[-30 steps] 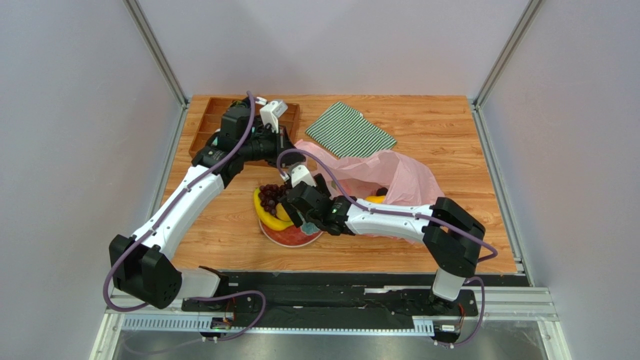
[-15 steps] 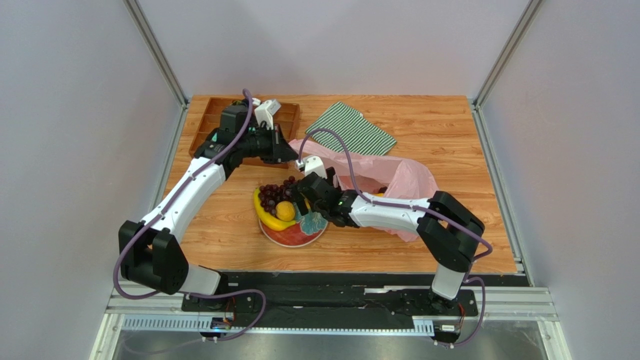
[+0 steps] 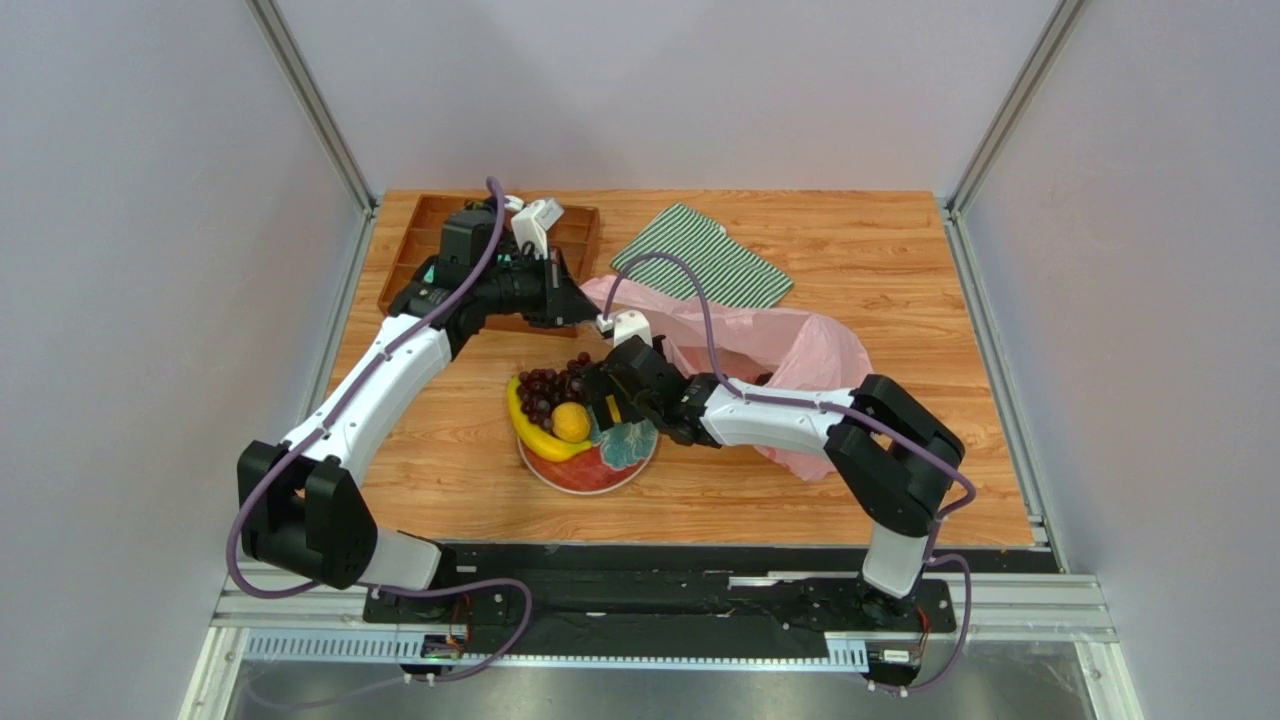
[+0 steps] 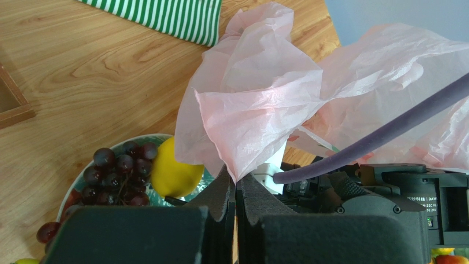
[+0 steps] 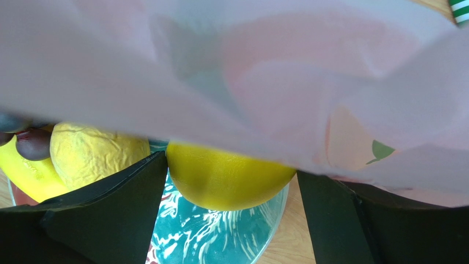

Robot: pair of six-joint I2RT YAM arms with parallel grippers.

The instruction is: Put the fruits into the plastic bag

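My left gripper [image 4: 236,184] is shut on the edge of the thin pink plastic bag [image 4: 258,99] and holds it up above the plate; in the top view it [image 3: 580,309] is at the bag's [image 3: 789,353] left end. My right gripper [image 5: 231,168] is open low over the plate [image 5: 220,236], jaws either side of a yellow lemon [image 5: 228,176], the left finger against it. A second yellow fruit [image 5: 93,154], the banana [image 5: 22,173] and grapes [image 5: 30,142] lie to its left. The top view shows the right gripper [image 3: 598,408], banana [image 3: 534,435] and grapes [image 3: 544,386].
The green-and-white striped cloth [image 3: 699,258] lies at the back, behind the bag. A wooden tray [image 3: 428,240] sits at the back left, under the left arm. The red and teal plate [image 3: 594,468] is near the table's front middle. The bag drapes over the right wrist camera's upper view.
The left gripper has drawn the bag's edge a little to the left. The right gripper has shifted toward the plate's far right side, uncovering a round yellow fruit on the plate.
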